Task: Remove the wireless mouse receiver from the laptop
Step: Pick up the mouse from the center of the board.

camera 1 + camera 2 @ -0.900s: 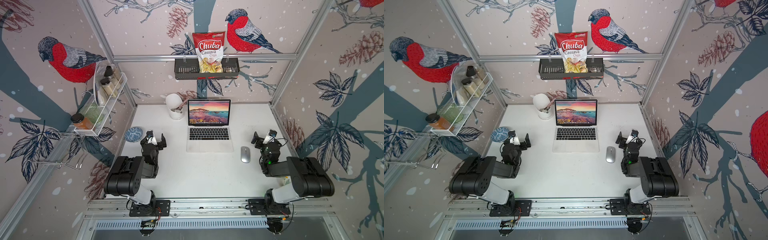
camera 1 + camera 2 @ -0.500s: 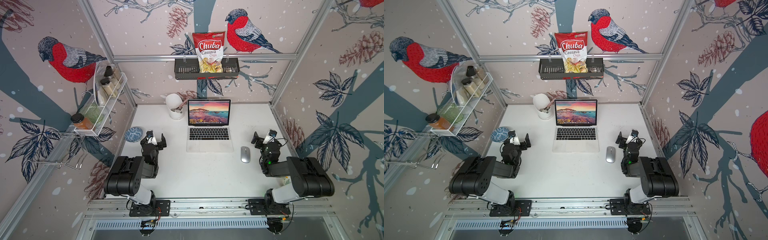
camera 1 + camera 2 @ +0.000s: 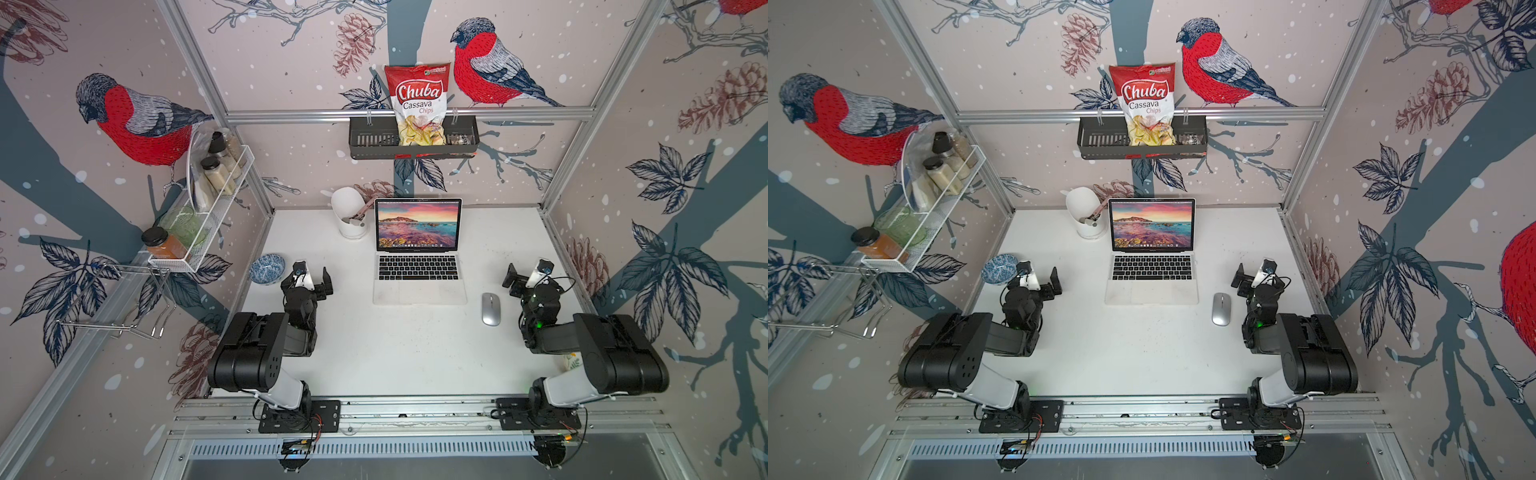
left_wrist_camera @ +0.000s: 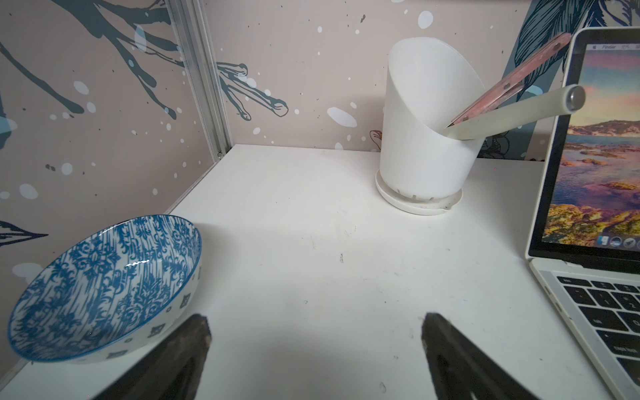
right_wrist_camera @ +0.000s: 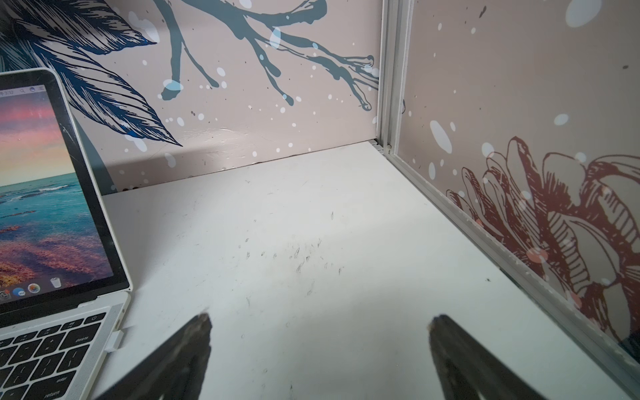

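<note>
- You are standing at the very opening of the job, as I judge it; the receiver [image 5: 116,341] is sitting plugged into the right edge of the laptop [image 3: 417,274], level with the back rows of keys; it is showing as a small pale stub in the right wrist view only, and in both top views it is too small to make out.
- Your right gripper [image 5: 320,320] is hanging with its jaws spread wide and nothing between them, over bare table [image 3: 395,353] to the right of the laptop and apart from it; the wireless mouse [image 3: 491,309] is lying on the table between the laptop's front right corner and that arm.
- Your left gripper [image 4: 315,322] is gaping likewise and carrying nothing; it is hovering between the blue patterned bowl [image 4: 104,287] and the laptop's left edge.
- The next move is falling to the right arm, being the nearer; you are needing to swing it in toward the laptop's edge, lower the jaws level with the stub, and close on the stub alone.
- The pull is wanting to go straight outward along the port; the laptop is looking likely to slide, so steadying it with the left arm is worth weighing.
</note>
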